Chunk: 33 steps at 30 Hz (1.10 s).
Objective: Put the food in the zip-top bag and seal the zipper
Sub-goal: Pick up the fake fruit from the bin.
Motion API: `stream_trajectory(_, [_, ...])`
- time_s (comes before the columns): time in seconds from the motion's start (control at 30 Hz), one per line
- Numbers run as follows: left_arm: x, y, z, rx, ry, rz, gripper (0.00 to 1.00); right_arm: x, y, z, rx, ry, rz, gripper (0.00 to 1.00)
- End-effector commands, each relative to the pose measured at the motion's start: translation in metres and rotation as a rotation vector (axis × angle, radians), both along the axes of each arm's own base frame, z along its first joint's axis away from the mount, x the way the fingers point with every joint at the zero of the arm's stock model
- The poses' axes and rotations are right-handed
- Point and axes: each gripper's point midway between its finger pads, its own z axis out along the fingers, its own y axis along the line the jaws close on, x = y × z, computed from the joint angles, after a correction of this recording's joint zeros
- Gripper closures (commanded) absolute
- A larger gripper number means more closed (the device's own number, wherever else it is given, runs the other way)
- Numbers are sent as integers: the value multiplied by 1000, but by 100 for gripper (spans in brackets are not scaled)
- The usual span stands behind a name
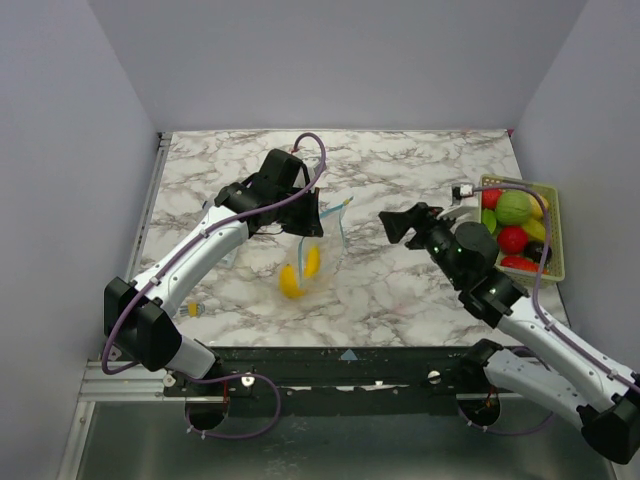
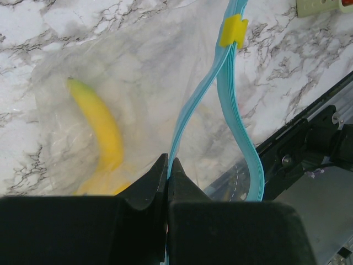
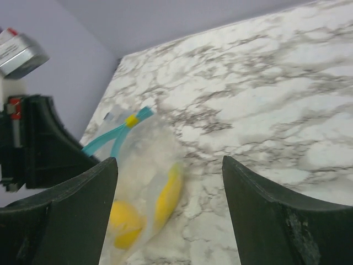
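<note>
The white marble table [image 1: 400, 290] carries the clear zip-top bag [image 1: 330, 238] mid-surface and a yellow-green basket [image 1: 557, 235] at its right edge.

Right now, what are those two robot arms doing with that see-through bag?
The left claw is pinched shut on the blue zipper strip of the clear bag, holding it by its mouth edge. A yellow banana and another yellow toy piece are already inside. The zipper's two sides are apart, so the bag is not sealed. The right claw is open and empty, hanging between the bag and the basket, where more toy food waits.
</note>
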Motion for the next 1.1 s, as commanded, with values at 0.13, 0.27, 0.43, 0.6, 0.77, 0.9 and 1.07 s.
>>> stream_trajectory(0.13, [-3,0,6,-28,-8,-10,100,24,-137,-19,-136,175,-529,19])
stream_trajectory(0.27, [-3,1,6,-23,-13,-6,100,22,-200,-37,-175,289,-755,19])
stream_trajectory(0.43, [-2,1,6,-19,-14,-3,100,23,-249,-61,-211,433,-936,19])
stream_trajectory(0.6, [-1,0,4,-18,-10,-4,100,30,-280,-90,-239,557,-1000,20])
stream_trajectory(0.77, [0,1,4,-14,-12,-1,100,50,-287,-115,-195,622,-977,23])
stream_trajectory(0.9, [0,1,3,-12,-11,-1,100,69,-292,-133,-131,633,-915,27])
stream_trajectory(1.07, [0,1,2,-10,-8,-3,100,83,-302,-157,-46,659,-848,35])
